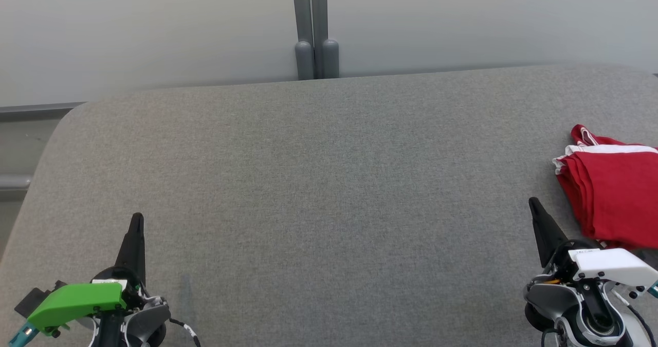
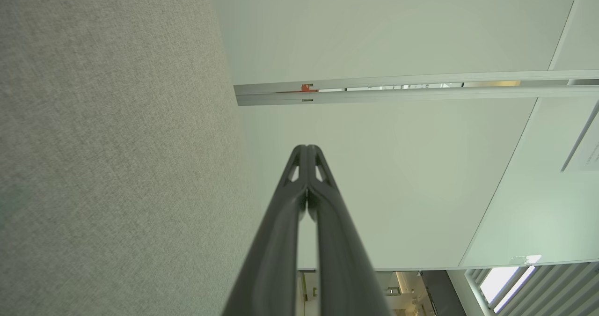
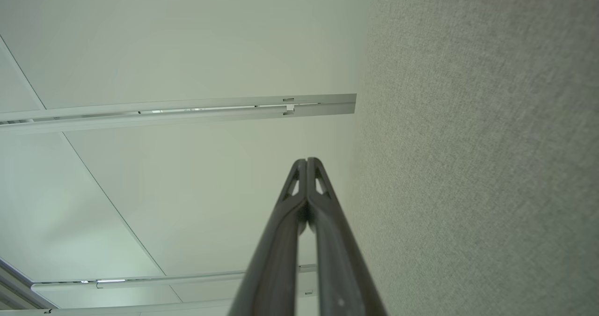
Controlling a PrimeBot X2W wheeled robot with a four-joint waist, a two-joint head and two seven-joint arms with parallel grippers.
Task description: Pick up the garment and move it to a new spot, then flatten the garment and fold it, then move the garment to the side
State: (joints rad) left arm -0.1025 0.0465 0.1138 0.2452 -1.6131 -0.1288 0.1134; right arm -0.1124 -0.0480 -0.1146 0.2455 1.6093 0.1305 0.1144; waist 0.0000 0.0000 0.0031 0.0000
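Locating garment: red garment (image 1: pixel 611 193) with white trim, lying as a layered stack at the far right of the grey padded table (image 1: pixel 318 182). Its right part runs out of the head view.
Garment shape: looks folded. Stacked edges face the table's middle, white band at the far end.
Long axis: roughly far-to-near, leaning a little rightward as it comes near.
Bearing from jaws: to the right of and slightly beyond the tip of the right gripper (image 1: pixel 533 202). Near but apart, no contact that I can see.
Right jaws: closed on nothing; the wrist view shows both fingers pressed together, pointing past the table edge.
Left gripper (image 1: pixel 136 218): lower left, jaws closed and empty. Well apart from the garment, most of the table between them.
Nearer arm: right, clearly.
Containers: none seen; garment sits straight on the table fabric.
Surroundings: pale partition (image 1: pixel 154 28) behind the table, grey post (image 1: pixel 314 28) at its middle.
Stage (judgement): fold and side placement look done, both arms parked low.
If another nudge is needed (judgement): right arm takes it. Coming in from the left meets the stacked edges first, and the top layers could slide and spoil the fold.
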